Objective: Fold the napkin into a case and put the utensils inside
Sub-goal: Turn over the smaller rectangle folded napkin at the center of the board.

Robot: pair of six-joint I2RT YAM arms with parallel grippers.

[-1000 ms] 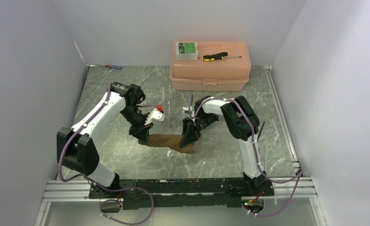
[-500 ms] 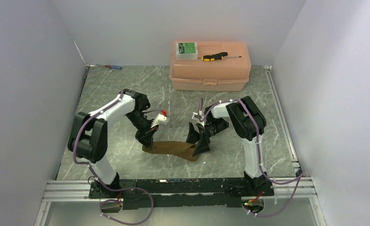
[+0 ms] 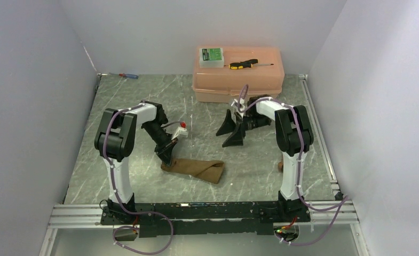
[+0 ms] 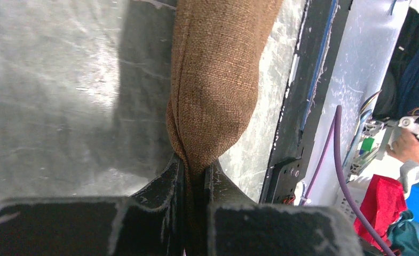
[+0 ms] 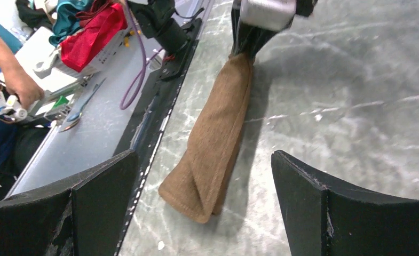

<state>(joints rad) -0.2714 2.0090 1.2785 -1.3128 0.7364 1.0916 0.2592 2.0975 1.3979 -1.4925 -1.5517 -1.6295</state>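
Observation:
The brown napkin (image 3: 196,169) lies on the table as a narrow folded strip (image 5: 218,138), with a diagonal fold at its free right end. My left gripper (image 3: 167,157) is shut on its left end; the left wrist view shows the cloth (image 4: 218,80) pinched between the two fingers of that gripper (image 4: 195,162). My right gripper (image 3: 231,130) hangs open above the table, behind the napkin and clear of it. In the right wrist view its jaws (image 5: 204,152) stand wide apart with nothing between them. The utensils are mostly hidden by my right arm.
A pink plastic box (image 3: 238,80) stands at the back, with a small green-labelled case (image 3: 211,56) and a yellow-and-black screwdriver (image 3: 243,64) on its lid. A blue-and-red screwdriver (image 3: 127,76) lies at the back left. Grey walls close in both sides.
The right gripper has opened, let go of the napkin's right end and drawn back toward the pink box. That end now lies flat. The left gripper keeps its hold.

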